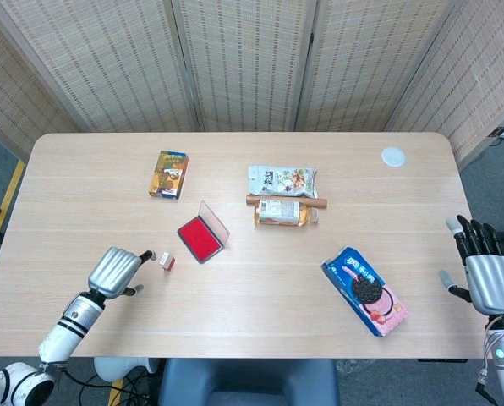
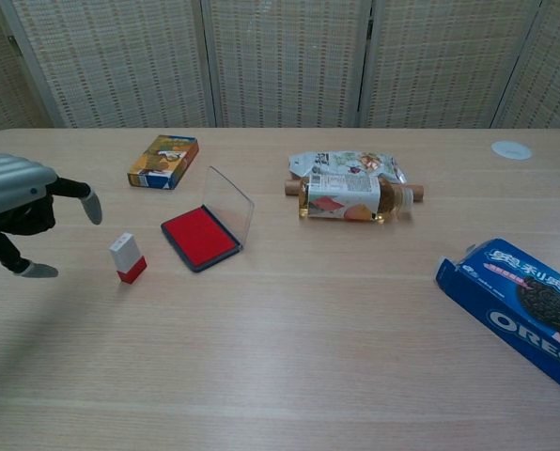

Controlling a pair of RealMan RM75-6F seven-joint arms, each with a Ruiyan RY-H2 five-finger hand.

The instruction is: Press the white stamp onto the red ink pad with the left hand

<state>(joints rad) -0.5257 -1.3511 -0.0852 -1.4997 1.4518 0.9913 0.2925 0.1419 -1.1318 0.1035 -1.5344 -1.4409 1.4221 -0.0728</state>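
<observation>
Currently the task is in its approach step: the left hand [image 1: 117, 271] is near the white stamp [image 1: 167, 260] but not touching it, and nothing has been grasped. The stamp stands upright on the desk [image 1: 260, 296], red base down, just beside the near-left corner of the red ink pad [image 1: 199, 238], whose clear lid is raised on the far-right side.

Next move, as judged from this layout: carry the left hand the remaining short way to the stamp, close thumb and fingers on its white upper body, lift it clear, move it over the red pad surface and press straight down. The stamp is small and light, so an off-centre contact is likely to tip it. The raised lid should be avoided on the transfer.

Pose: in the chest view the left hand [image 2: 17, 202] hovers above the desk, palm down, its fingers apart and hooked downward, holding nothing. The right hand [image 1: 489, 275] sits off the desk's right edge, well apart from the work, fingers extended and spread, empty.
</observation>
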